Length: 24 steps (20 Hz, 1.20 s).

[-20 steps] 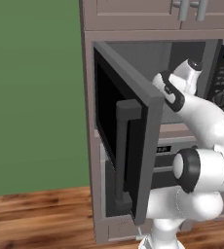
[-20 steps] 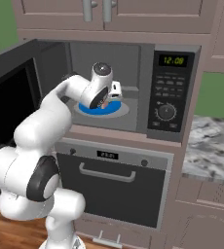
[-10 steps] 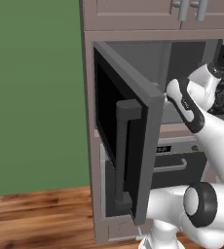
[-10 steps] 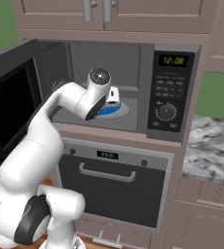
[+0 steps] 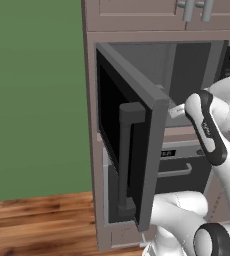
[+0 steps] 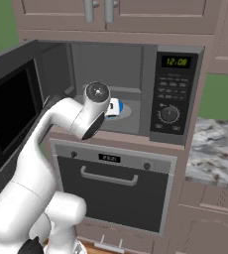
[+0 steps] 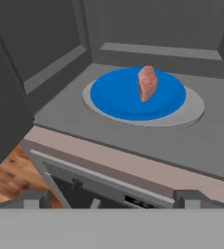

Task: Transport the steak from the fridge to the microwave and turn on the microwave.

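Right base view: grey built-in microwave (image 6: pixel 171 94) stands open, its black-windowed door (image 5: pixel 132 150) swung wide toward 9 o'clock. White arm reaches across the cavity mouth. Hand view: blue round plate (image 7: pixel 115 95) on the pale turntable, with the small pinkish-red steak (image 7: pixel 147 82) resting on it at about 1 o'clock from plate centre. Gripper (image 7: pixel 112 198) hangs outside the sill, jaws spread wide, nothing between them. Delivery looks done; door-closing seems next. Best to clear the opening fully, get behind the door's outer edge, push steadily till it seats, then go for the control panel (image 6: pixel 170 94).
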Available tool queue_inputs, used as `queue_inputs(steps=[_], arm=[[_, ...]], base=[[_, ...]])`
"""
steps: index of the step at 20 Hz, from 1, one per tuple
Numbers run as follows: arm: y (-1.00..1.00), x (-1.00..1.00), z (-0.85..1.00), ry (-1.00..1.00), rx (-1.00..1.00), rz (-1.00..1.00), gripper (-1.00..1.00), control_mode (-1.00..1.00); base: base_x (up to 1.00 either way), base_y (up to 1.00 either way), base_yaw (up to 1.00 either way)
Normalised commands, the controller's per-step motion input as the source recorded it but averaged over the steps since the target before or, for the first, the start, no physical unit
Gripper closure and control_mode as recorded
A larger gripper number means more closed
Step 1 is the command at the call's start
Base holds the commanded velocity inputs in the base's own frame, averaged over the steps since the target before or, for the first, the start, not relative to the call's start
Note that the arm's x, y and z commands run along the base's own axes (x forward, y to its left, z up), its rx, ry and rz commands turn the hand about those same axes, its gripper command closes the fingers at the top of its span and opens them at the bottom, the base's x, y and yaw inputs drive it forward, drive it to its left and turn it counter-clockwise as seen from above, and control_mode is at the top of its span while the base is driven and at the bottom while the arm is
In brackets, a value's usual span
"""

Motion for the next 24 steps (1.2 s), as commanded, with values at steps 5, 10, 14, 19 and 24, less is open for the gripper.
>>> queue_inputs(steps=[5,10,14,19,24], arm=[[-0.16,-0.52,0.08,0.00,0.00,0.00,-1.00,-1.00],[-0.15,-0.38,0.10,0.00,0.00,0.01,1.00,-1.00],[-0.21,-0.44,0.06,0.00,0.00,0.00,1.00,-1.00],[-0.23,-0.50,0.03,0.00,0.02,0.01,1.00,-1.00],[-0.01,-0.44,0.14,0.00,0.09,0.00,1.00,-1.00]], base=[[0.00,0.00,0.00],[0.00,0.00,0.00],[0.00,0.00,0.00],[0.00,0.00,0.00],[0.00,0.00,0.00]])
